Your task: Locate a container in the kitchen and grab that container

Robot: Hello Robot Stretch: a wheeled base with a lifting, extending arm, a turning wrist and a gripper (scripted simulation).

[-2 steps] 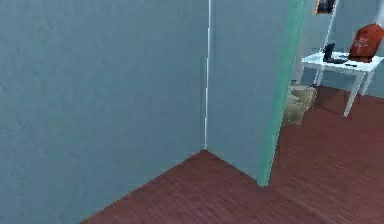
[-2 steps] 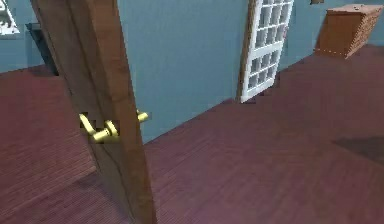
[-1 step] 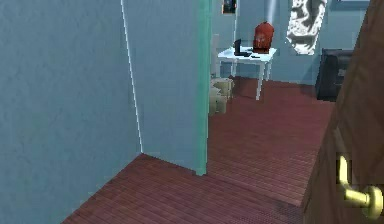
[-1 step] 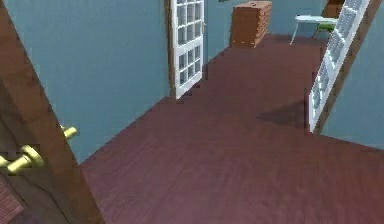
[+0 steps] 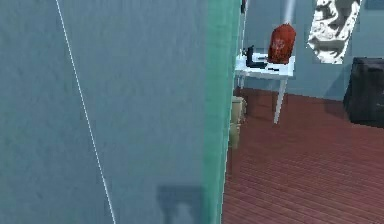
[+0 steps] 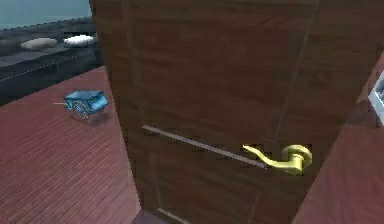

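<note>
Searching for kitchen | grey panel (image 5: 110, 100) blocks ahead, tabletop (image 5: 288, 68) right of panel | next: drive around panel | hand: cannot tell

The robot's body stands close up against a dark wooden door (image 6: 220, 100) on the side where its arm reaches, and its front faces a grey panel (image 5: 100, 100) close ahead.
</note>
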